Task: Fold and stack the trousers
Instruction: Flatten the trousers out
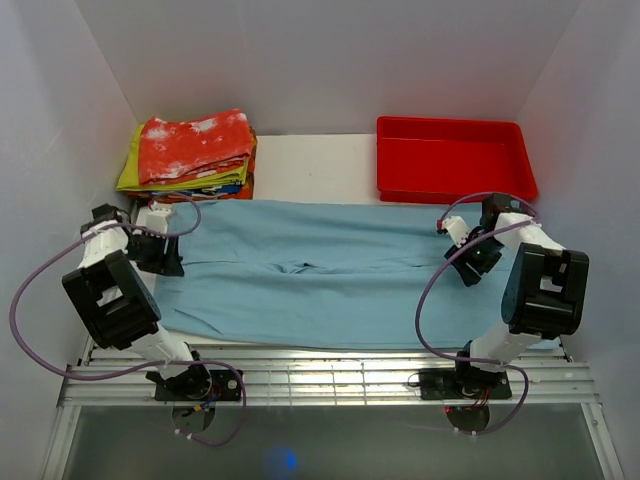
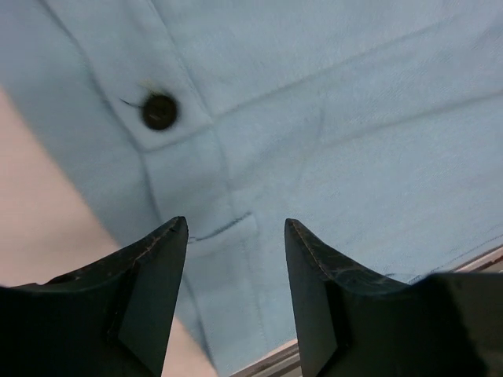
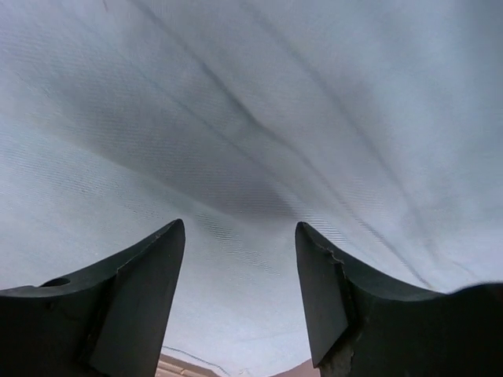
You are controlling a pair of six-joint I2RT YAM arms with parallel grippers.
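Note:
The light sky-blue trousers lie spread flat across the table, waist at the left, legs running right. My left gripper hangs open over the waistband at the left end; its wrist view shows the dark button and fly seam between and above its open fingers. My right gripper is open over the leg ends at the right; its wrist view shows creased blue fabric between its open fingers. Neither holds anything.
A stack of folded clothes, with a red-and-white mottled one on top, sits at the back left. A red tray stands at the back right. White walls close in left, right and back. A metal rail runs along the near edge.

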